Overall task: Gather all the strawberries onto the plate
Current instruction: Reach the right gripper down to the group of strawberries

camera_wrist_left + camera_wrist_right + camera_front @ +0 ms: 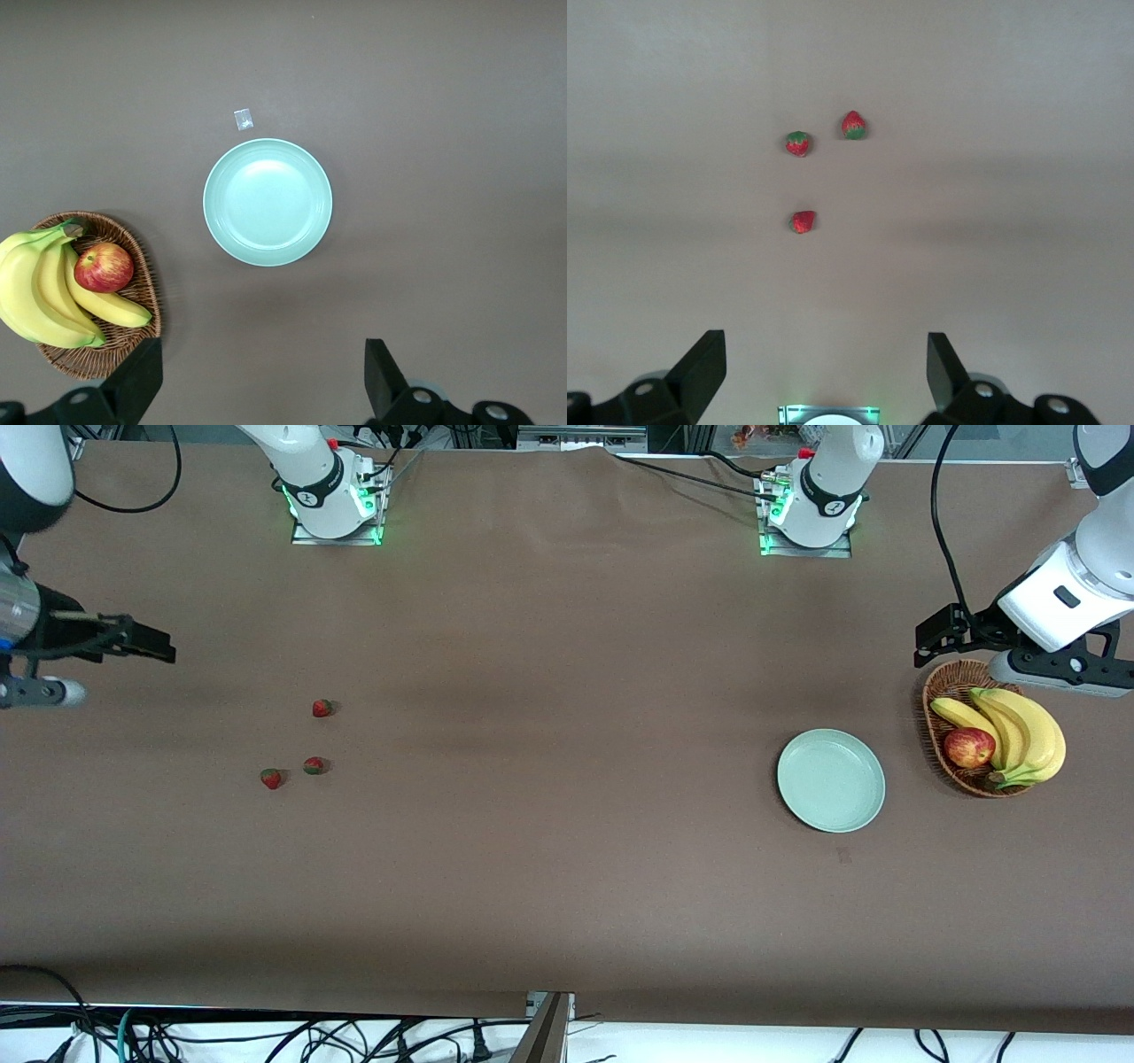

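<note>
Closest to the front camera, the round, shallow, pale mint-green plate [831, 780] sits bare on the brown desk [549, 886] toward the left arm's end, beside a wicker fruit basket [941, 701]. Nothing is collected yet. All three tiny red strawberries [272, 779] [314, 765] [322, 708] lie well apart from it, toward the right arm's end. They lie on their sides, their green caps turned different ways. The left pincer [264, 381] hovers open above the basket; the right pincer [827, 376] hangs open above the desk's end.
</note>
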